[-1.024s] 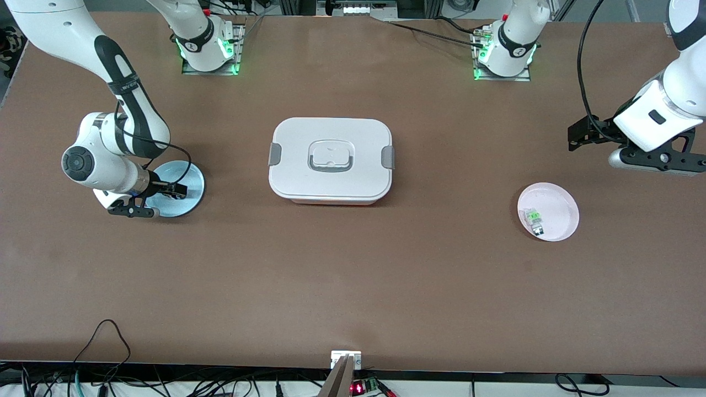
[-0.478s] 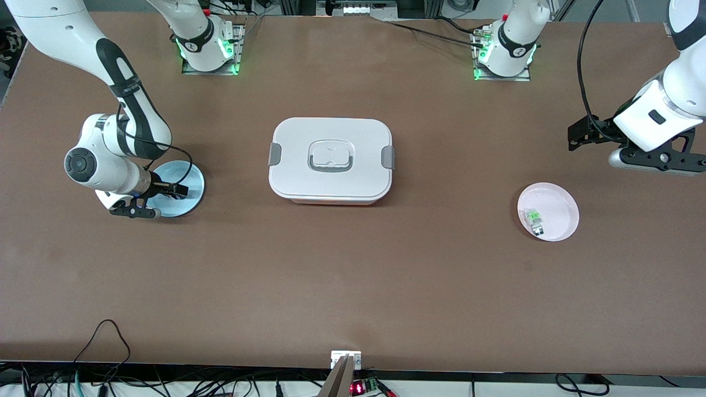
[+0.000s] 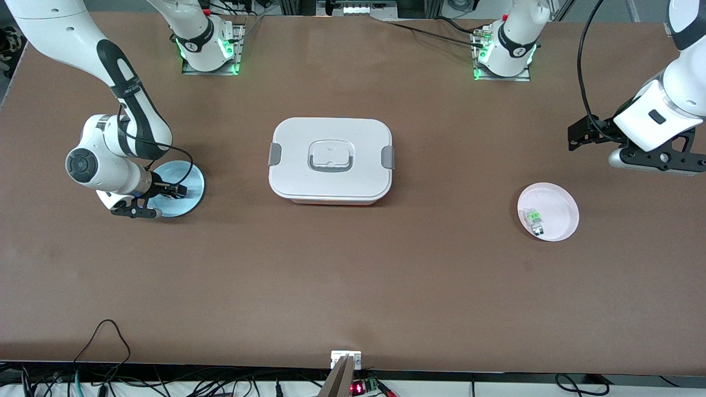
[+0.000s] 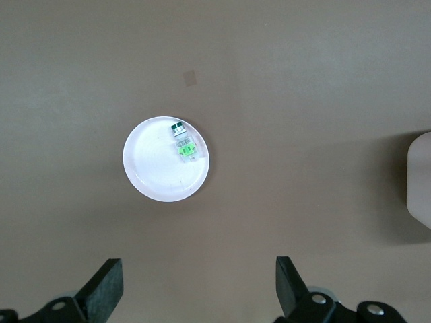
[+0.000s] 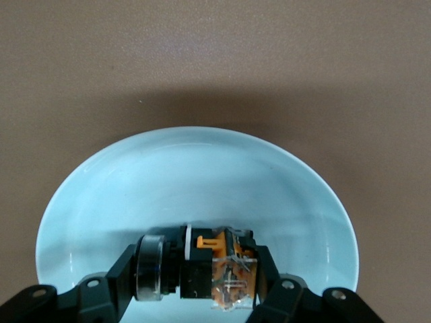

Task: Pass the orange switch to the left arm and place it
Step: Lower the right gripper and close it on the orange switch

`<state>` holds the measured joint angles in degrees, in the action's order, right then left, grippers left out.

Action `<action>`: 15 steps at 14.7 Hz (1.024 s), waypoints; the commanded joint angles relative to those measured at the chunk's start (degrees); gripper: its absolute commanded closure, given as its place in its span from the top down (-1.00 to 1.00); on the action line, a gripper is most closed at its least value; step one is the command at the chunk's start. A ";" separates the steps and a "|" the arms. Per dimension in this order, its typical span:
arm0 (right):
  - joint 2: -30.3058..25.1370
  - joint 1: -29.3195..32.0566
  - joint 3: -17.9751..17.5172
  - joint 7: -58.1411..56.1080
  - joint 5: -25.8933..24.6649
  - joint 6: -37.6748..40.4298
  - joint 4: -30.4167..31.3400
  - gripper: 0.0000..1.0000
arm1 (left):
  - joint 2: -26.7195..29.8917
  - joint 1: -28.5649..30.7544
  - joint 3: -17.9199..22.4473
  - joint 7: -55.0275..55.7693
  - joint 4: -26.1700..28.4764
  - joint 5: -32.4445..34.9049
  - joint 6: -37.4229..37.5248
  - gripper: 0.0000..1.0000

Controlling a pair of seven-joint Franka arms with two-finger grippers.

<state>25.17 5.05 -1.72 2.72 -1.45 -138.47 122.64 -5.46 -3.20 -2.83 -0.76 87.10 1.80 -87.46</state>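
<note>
The right claw [image 5: 202, 279], low in the pale blue plate [image 3: 190, 182] near the right arm's end of the desk, has closed its fingers [image 5: 273, 272] on the orange switch [image 5: 212, 269], where a second ago they stood open. The right arm's wrist has shifted slightly toward 3 o'clock in the front view.

Brown tabletop [image 3: 353, 275]; white box [image 3: 331, 160] with grey clips; pale blue plate [image 3: 190, 190]; pink plate [image 3: 560, 207] holding a clear-and-green switch [image 3: 534, 219]; orange switch [image 5: 209, 266], black-bodied; arms white with dark grey joints.
</note>
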 commanded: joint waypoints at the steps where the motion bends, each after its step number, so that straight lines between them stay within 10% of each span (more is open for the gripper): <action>1: -0.12 0.31 -0.39 -0.61 0.22 -0.66 0.67 0.00 | 0.45 -0.14 -0.24 -0.30 -0.79 1.27 1.15 1.00; 6: -0.47 0.31 -0.47 -4.92 0.13 -0.40 0.50 -0.34 | 0.45 -0.22 -0.24 -0.30 -0.79 1.27 1.15 1.00; 15: -8.19 0.40 -2.84 -5.45 0.13 7.78 -2.22 -0.35 | 0.45 -0.22 -0.24 -0.30 -0.79 1.27 1.15 1.00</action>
<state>20.40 4.96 -3.68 -1.32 -1.46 -133.07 120.54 -5.45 -3.26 -2.94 -0.76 87.08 1.80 -87.45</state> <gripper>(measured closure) 0.278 0.000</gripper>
